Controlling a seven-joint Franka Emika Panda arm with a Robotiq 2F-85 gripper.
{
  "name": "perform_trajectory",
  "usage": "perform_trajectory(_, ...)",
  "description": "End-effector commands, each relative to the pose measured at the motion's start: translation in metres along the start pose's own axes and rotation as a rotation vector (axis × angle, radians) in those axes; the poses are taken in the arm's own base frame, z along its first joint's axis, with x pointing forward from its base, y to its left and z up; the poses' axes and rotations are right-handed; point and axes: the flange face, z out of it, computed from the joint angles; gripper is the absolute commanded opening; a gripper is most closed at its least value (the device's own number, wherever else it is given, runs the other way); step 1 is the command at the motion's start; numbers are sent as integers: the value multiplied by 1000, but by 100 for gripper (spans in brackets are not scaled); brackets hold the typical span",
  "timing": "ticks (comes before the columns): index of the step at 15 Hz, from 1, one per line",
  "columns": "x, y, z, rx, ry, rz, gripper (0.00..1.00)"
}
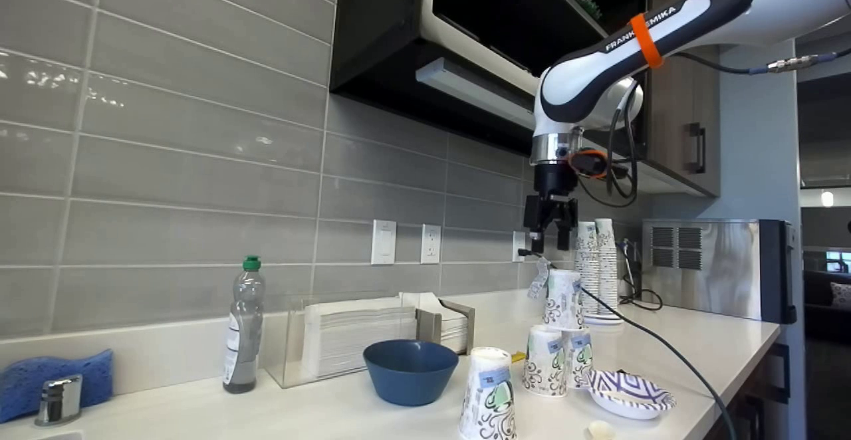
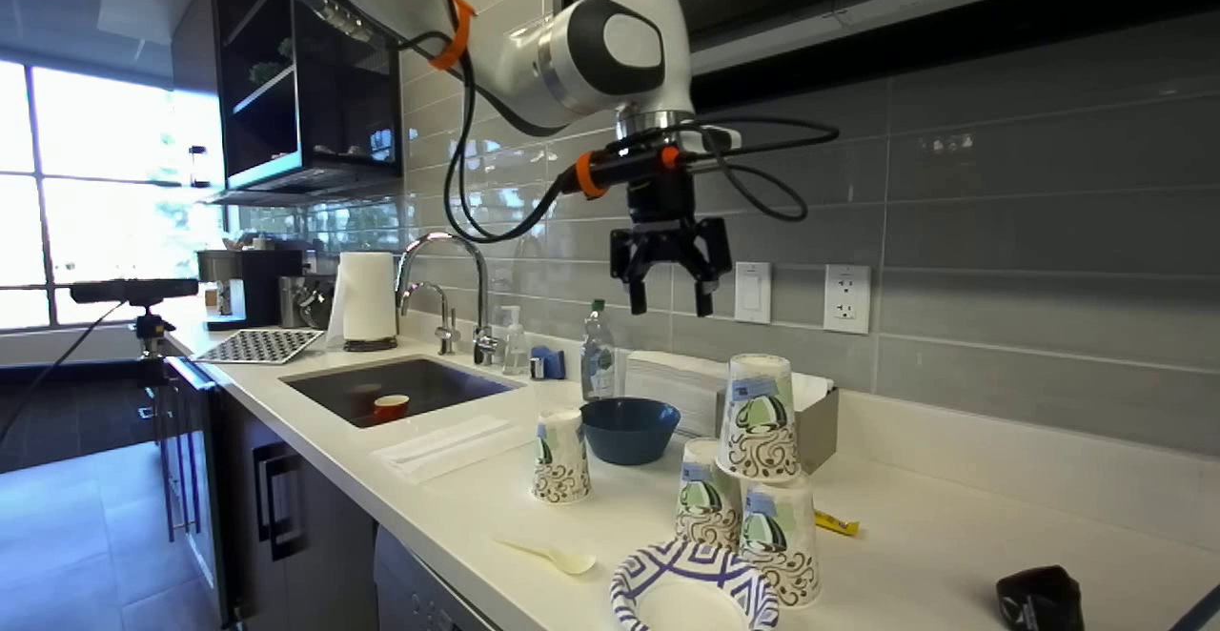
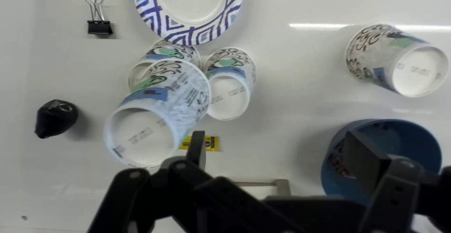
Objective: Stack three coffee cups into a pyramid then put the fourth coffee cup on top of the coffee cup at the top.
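Two white, blue-patterned coffee cups stand upside down side by side, the first [image 2: 707, 502] and second [image 2: 782, 545] of the base. The coffee cup at the top [image 2: 760, 417] rests upside down across both; it also shows in the wrist view [image 3: 162, 113]. The fourth coffee cup [image 1: 488, 397] stands alone, upside down, near the blue bowl; the wrist view shows it at the right [image 3: 394, 60]. My gripper [image 2: 670, 305] is open and empty, in the air above the cups. In the wrist view its fingers [image 3: 282, 152] are wide apart, touching no cup.
A dark-blue bowl [image 1: 410, 373] sits near the lone cup. A patterned dish [image 3: 188, 25] lies close against the base cups. A bottle [image 1: 244, 333], napkin holder [image 1: 359, 333], tall cup stacks [image 1: 597, 267] and cable [image 1: 665, 340] are around. A spoon [image 2: 553, 555] lies near the front edge.
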Motion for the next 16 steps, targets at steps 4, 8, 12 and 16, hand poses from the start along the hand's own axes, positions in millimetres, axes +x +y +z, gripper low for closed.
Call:
perform_trajectory(4, -2, -18, 10, 5, -17, -47, 100)
perform_trajectory(8, -3, -16, 9, 5, -16, -52, 100)
perform_trajectory(12, -15, -49, 14, 26, -26, -146, 100)
perform_trajectory(16, -29, -90, 31, 60, -59, -283, 100)
